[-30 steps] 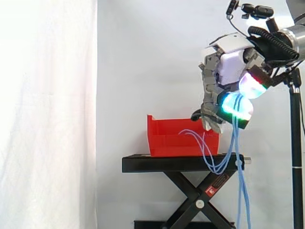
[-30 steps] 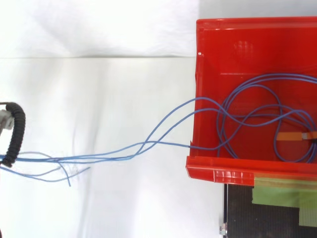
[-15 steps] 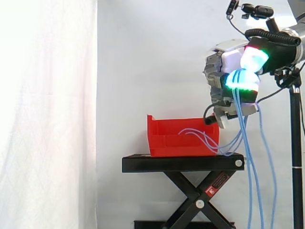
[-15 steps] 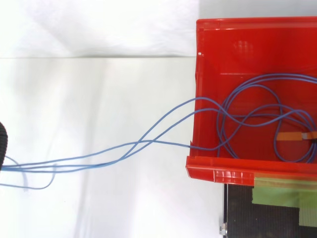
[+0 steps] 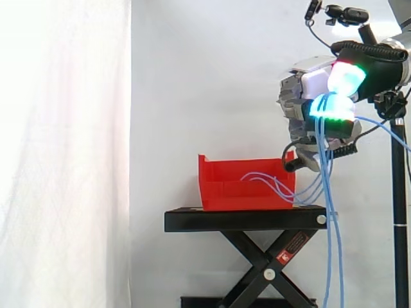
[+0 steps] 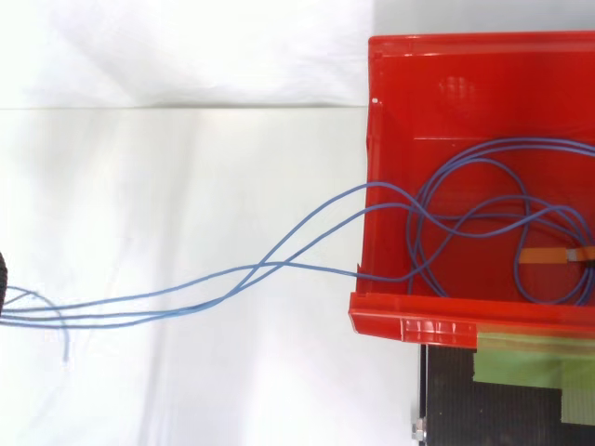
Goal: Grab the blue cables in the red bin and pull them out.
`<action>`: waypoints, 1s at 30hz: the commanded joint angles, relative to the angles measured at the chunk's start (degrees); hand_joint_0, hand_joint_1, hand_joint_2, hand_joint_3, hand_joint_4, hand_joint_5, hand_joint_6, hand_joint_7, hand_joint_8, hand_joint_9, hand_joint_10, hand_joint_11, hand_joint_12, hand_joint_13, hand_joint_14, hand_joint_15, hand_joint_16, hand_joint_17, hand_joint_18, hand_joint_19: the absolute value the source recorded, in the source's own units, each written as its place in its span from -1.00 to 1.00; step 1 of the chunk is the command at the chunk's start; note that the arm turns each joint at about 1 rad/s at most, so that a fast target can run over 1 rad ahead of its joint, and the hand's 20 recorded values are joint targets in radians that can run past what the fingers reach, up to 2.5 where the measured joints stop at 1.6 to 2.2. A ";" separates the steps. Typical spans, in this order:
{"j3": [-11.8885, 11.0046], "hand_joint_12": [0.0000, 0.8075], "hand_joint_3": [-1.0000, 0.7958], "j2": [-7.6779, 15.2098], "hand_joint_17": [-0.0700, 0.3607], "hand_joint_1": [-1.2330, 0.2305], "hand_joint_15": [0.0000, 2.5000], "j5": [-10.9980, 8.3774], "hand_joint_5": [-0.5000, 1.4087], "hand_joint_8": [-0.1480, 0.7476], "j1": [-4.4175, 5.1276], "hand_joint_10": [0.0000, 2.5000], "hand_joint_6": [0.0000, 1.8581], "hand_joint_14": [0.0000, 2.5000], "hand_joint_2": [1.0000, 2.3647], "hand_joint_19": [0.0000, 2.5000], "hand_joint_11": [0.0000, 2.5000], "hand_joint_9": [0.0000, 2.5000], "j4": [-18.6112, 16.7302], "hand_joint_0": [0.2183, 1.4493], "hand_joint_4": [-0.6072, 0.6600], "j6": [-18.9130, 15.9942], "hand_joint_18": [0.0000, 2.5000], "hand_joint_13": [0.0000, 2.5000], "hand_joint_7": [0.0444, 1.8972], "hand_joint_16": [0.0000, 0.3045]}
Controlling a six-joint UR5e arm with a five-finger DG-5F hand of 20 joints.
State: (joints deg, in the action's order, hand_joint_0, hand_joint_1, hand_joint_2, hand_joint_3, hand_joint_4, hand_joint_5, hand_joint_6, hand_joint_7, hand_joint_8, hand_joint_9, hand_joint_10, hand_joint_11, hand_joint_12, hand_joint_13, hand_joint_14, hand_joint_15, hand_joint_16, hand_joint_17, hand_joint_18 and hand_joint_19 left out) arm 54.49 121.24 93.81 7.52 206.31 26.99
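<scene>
The pale robot hand (image 5: pixel 302 96) pinches thin blue cables (image 6: pixel 268 267) above the right edge of the black scissor stand (image 5: pixel 244 219). Loops lie coiled in the red plastic bin (image 6: pixel 409 327); catching its wall, they could drag it off

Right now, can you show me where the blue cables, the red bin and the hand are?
cables (image 6: pixel 265 267): top view, where the strands cross.
bin (image 5: pixel 218 196): side view, on its side wall.
hand (image 5: pixel 308 83): side view, on its white body.
</scene>
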 commanded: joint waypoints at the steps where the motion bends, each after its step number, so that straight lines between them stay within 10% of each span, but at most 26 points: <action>1: -0.08 -0.35 -1.00 0.05 -0.24 -0.34 0.36 0.06 0.51 -0.12 -0.05 -0.98 -0.45 -0.99 -1.00 -0.45 -0.26 -0.16 0.05 0.16 0.02 0.12 -0.27 0.20 -0.20 -0.73; 9: 0.01 -0.34 -1.00 0.05 -0.28 -0.34 0.23 0.41 0.51 -0.11 -0.05 -0.98 -0.45 -0.19 -1.00 -0.15 -0.23 -0.14 0.05 0.17 0.03 5.48 -0.11 0.09 -0.21 -0.75; 18: 5.28 -0.36 -1.00 0.05 -0.28 -0.34 0.19 0.41 0.51 -0.11 -0.05 -0.98 -0.46 -0.01 -1.00 -0.13 -0.23 -0.13 -0.38 0.17 0.03 5.30 -0.09 0.08 -0.20 -0.75; 26: 10.64 -0.34 -1.00 0.05 -0.27 -0.34 0.18 0.23 0.51 -0.11 0.74 -0.98 -0.47 -0.04 -1.00 -0.14 -0.23 -0.12 -16.91 0.16 0.04 -1.11 -0.10 0.08 -0.19 -0.75; 30: 10.90 -0.36 -1.00 0.05 -0.27 -0.35 0.22 0.06 0.51 -0.11 1.18 -0.98 -0.49 -0.10 -1.00 -0.15 -0.23 -0.12 -18.75 0.16 0.02 -1.38 -0.11 0.08 -0.19 -0.75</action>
State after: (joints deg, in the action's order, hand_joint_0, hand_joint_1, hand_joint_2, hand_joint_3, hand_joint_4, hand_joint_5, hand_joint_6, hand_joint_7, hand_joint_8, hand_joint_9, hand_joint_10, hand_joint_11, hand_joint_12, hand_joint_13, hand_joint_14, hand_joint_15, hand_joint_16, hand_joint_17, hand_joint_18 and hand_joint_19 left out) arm 65.05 121.28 93.93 8.38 193.49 26.14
